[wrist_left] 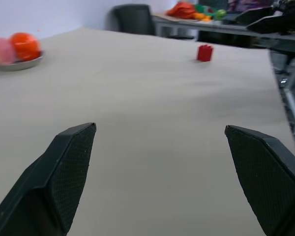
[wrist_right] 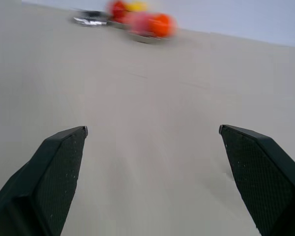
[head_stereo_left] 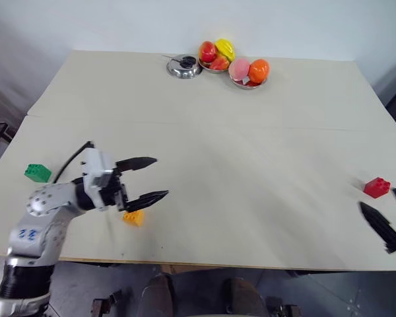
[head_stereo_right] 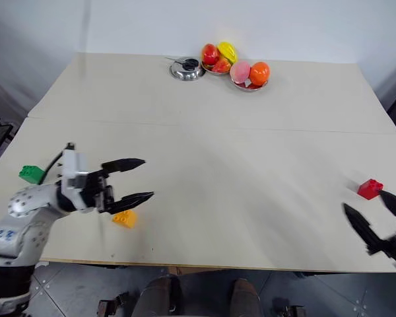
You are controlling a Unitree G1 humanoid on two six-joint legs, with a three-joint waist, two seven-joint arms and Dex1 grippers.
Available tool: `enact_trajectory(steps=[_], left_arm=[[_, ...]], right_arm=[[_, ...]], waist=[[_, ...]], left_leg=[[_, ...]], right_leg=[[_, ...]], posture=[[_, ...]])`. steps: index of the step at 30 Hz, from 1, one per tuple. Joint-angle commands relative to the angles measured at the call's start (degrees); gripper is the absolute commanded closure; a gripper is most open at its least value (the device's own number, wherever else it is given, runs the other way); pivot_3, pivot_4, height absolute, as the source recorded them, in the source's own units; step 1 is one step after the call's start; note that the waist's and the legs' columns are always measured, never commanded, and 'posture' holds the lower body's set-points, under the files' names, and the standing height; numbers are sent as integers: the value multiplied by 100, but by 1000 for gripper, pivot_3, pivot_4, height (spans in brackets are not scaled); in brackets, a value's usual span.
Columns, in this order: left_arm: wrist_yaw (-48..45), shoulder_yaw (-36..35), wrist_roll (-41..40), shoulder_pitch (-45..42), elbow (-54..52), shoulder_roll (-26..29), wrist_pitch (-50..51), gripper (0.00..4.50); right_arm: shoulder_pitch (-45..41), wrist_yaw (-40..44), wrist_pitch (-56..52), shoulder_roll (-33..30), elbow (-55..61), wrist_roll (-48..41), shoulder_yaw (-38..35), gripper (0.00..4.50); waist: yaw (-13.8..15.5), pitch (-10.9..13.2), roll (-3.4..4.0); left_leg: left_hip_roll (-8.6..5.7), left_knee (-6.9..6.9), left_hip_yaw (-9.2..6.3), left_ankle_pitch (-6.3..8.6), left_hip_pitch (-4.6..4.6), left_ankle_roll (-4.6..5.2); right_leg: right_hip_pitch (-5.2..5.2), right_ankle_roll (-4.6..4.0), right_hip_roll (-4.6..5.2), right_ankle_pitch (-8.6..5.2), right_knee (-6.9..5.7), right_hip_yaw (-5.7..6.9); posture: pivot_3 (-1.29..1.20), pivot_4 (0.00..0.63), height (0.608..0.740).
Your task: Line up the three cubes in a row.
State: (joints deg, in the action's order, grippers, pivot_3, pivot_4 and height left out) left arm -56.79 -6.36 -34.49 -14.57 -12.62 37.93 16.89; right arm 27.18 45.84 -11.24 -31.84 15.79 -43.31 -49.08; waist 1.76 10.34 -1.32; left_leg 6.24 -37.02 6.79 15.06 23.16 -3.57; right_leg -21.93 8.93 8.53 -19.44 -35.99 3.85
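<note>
Left gripper (head_stereo_left: 148, 179) (fingers spread, empty) hangs just above the orange-yellow brick (head_stereo_left: 133, 217); green brick (head_stereo_left: 37, 173) lies behind its arm.

On the tabletop (head_stereo_left: 251, 172) the three bricks lie far apart. One brick (head_stereo_left: 37, 173) sits at the left edge. A second brick (head_stereo_left: 134, 217) lies near the front edge, left of the middle, just under my left gripper (head_stereo_left: 150, 178), whose fingers stand spread above it. The third brick (head_stereo_left: 377, 187) rests close to the right edge, just behind my right gripper (head_stereo_left: 391, 214), likewise spread. Along the far edge, near its middle, a metal lid and two bowls (head_stereo_left: 184, 67) stand side by side, the bowls holding fruit (head_stereo_left: 239, 68).
</note>
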Motion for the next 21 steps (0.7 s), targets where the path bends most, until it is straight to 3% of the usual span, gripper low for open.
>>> enact_trajectory(steps=[1, 5, 9, 16, 21], left_arm=[[-82, 306, 145, -241, 12, -141, 0, 28], [-135, 521, 268, -407, 77, -286, -58, 28], [-204, 443, 281, -385, 34, -237, -77, 28], [-69, 497, 395, -115, -254, -290, -66, 28], [32, 494, 385, 15, -427, -329, -22, 28]], right_arm=[[300, -229, 113, 176, -355, 48, -512, 0], [404, -299, 309, 182, -716, 341, -549, 0], [54, -726, -779, -955, -752, 795, -139, 0], [-1263, 879, -279, -3224, -2823, 1770, 968, 0], [-2616, 2018, 974, -4157, -4513, 2926, 2707, 0]], waist=[[-36, -2, 4], [-70, -11, 20], [-140, -29, 54], [-168, -29, 56], [-93, -26, 58]], left_leg=[[0, 0, 0, 0, 0, 0], [0, 0, 0, 0, -3, 1], [0, -7, 6, 2, -4, 3], [-1, -4, 6, 0, -9, 12], [-3, -16, 14, 4, -6, 15]], right_leg=[[0, 0, 0, 0, 1, 0], [2, 0, 0, 0, 2, -2], [2, 4, 1, 2, 2, -11], [9, 8, 0, 4, 6, -16], [10, 15, 1, 8, 14, -19]], posture=[[0, 150, 740], [0, 150, 740], [0, 150, 740], [0, 150, 740], [0, 150, 740]])
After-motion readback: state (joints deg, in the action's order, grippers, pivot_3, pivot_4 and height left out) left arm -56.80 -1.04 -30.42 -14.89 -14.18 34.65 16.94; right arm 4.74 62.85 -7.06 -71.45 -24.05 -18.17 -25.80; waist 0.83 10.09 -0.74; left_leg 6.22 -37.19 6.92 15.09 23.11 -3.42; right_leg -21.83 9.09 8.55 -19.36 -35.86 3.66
